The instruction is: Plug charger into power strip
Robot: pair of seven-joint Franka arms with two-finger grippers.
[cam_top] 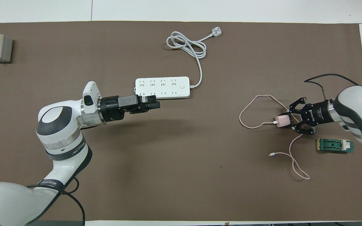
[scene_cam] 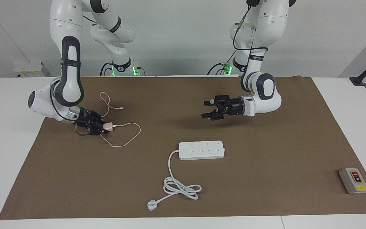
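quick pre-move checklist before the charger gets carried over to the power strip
1. Right tool around the charger: ok, its fingers bracket the pink cube; whether they are clamped tight, cannot tell.
2. Charger lifted off the mat: cannot tell.
3. Pink cable free to trail: ok, it lies in loose loops on the mat, snagged on nothing visible.
4. Power strip ready: ok, flat on the mat, outlets up, none occupied.
5. Left tool out of the way: not ok, it is open in the air close to the strip's robot-side edge, overlapping it in the overhead view.
6. Strip's white cord: ok, coiled on the side away from the robots.
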